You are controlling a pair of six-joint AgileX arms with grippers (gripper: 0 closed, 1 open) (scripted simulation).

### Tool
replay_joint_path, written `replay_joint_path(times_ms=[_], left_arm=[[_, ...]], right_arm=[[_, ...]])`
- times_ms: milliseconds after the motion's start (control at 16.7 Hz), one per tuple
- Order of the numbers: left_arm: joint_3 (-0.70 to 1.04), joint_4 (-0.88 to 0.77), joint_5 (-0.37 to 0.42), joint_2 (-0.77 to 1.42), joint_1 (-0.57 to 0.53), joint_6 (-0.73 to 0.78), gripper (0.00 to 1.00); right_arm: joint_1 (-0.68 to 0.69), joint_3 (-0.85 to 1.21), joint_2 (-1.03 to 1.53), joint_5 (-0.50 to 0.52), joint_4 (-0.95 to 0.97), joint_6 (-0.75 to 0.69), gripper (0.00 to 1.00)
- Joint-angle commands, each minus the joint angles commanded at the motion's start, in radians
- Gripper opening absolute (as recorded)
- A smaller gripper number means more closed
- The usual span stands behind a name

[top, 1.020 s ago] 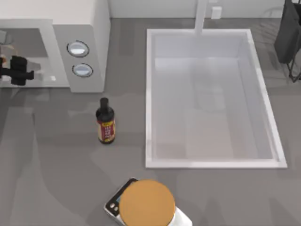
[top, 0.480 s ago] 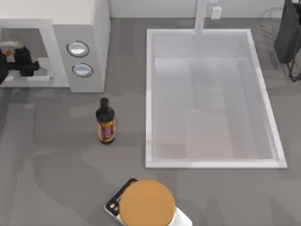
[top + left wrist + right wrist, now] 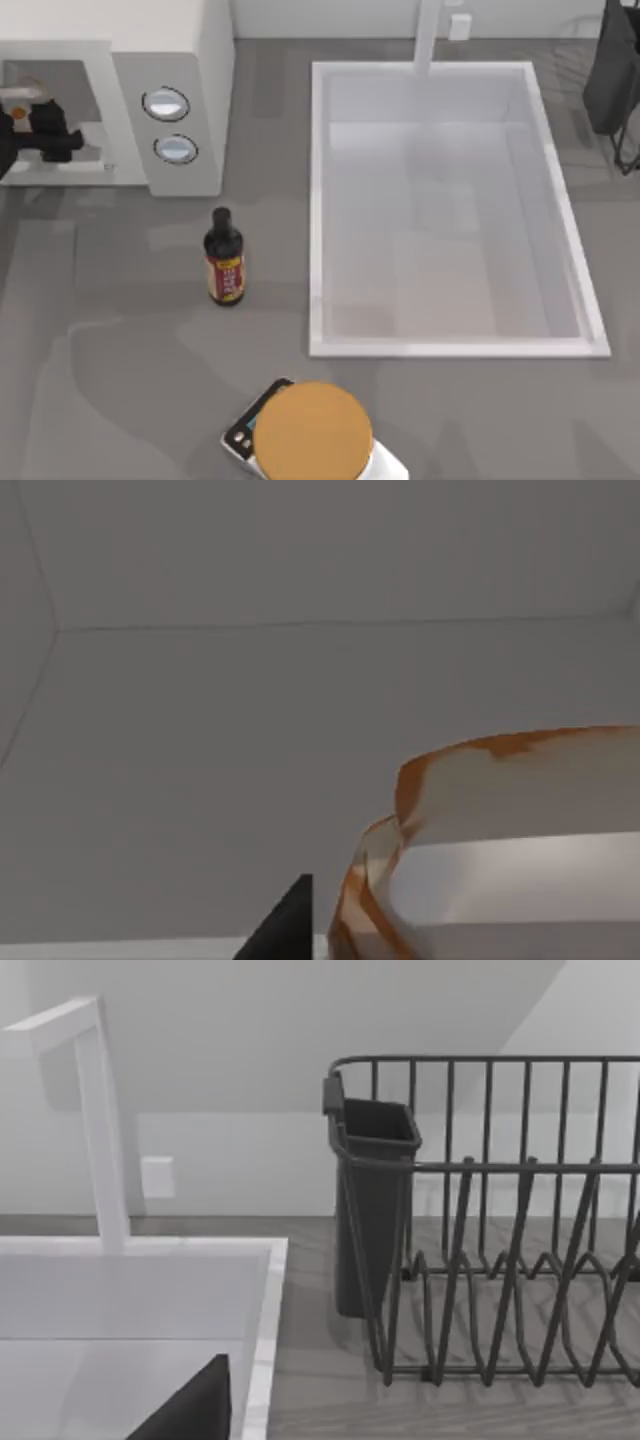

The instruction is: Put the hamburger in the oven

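Inside oven (image 3: 120, 60): left gripper (image 3: 28, 125) held the hamburger (image 3: 500, 840).
Advice: lower fully onto cavity floor, then release.

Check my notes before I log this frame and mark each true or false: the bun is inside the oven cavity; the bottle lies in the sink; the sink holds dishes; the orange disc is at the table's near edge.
1. The small pale-tan hamburger is within the white boxy oven's cavity, by the left claw: true.
2. The dark sauce bottle lies in the white sink: false, it is beside it.
3. Sink holds dishes: false.
4. Flat orange-brown disc at near edge: true.
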Motion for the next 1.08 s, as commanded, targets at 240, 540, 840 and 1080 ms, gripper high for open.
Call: replay_joint_path(times_ms=[240,540,840,1080], left_arm=[[0.109,-0.046,-0.006,0.064,-0.004,-0.003,0.0],[0.243,-0.105,-0.015,0.146,-0.008,-0.008,0.0],[0.379,-0.161,-0.022,0.226,-0.013,-0.012,0.0],[0.485,-0.208,-0.029,0.291,-0.016,-0.015,0.0]], right_arm=[[0.0,0.0,0.0,0.0,0.0,0.0,1.0],[0.0,0.0,0.0,0.0,0.0,0.0,1.0],[0.0,0.0,0.0,0.0,0.0,0.0,1.0],[0.0,0.0,0.0,0.0,0.0,0.0,1.0]])
